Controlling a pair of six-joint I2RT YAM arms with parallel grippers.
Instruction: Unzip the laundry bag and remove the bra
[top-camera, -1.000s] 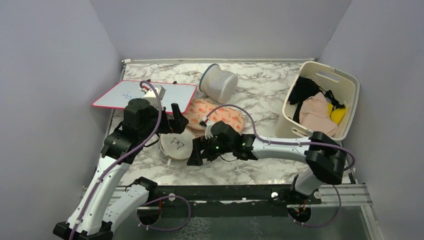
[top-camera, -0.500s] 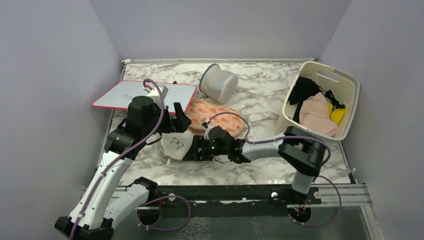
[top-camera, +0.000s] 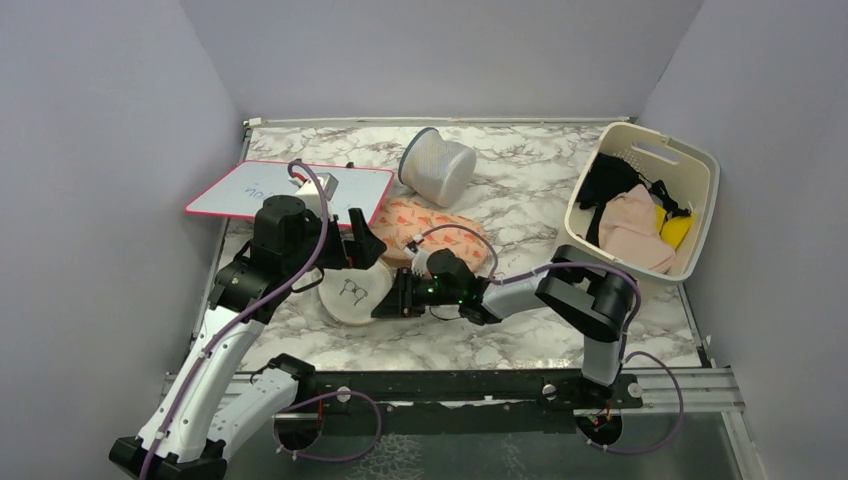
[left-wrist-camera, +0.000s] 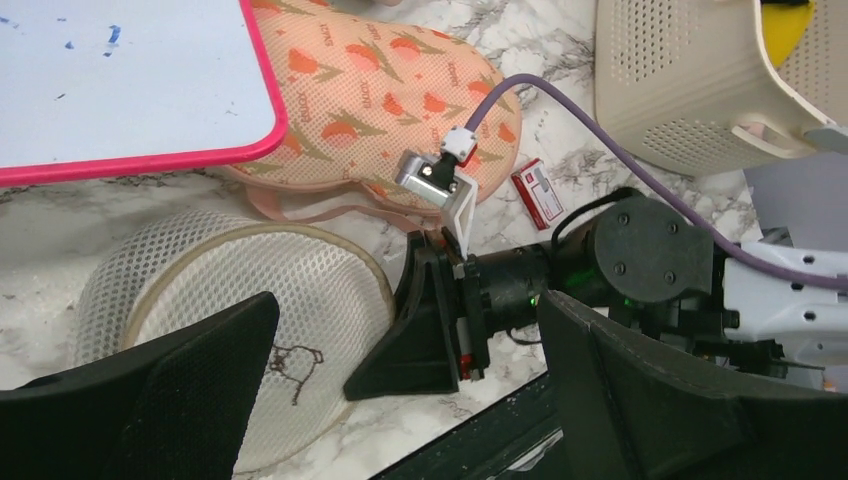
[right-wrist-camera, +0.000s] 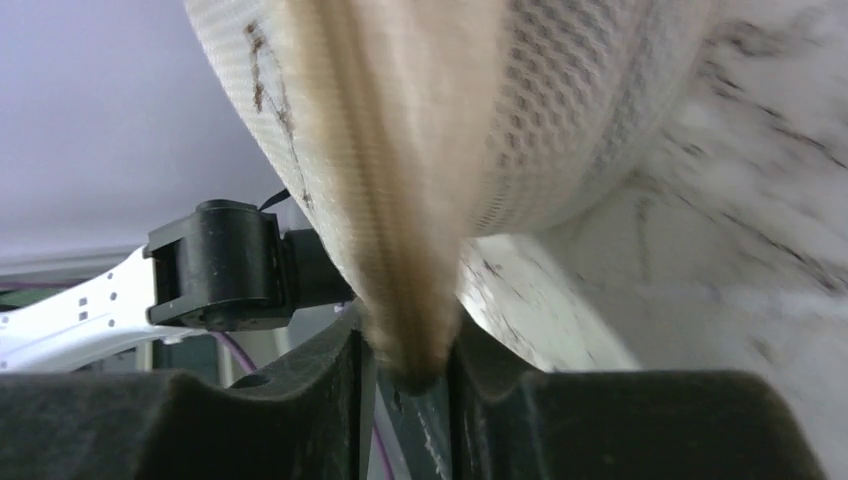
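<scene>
Unzipping stage: my right gripper (right-wrist-camera: 410, 372) pinches the laundry bag (top-camera: 350, 295) by its zipped rim, left gripper (top-camera: 358, 243) gapes empty; next I'd seek the pull.

Right wrist view: laundry bag (right-wrist-camera: 420, 150) blurred at close range and cut off by the top edge. Its seam vanishes inside the right claw (right-wrist-camera: 408, 385); zip pull not discernible. Left wrist view: left claw (left-wrist-camera: 408, 305) cut off at the bottom edge, one finger covering the bag's near side. Bag contents hidden.
</scene>
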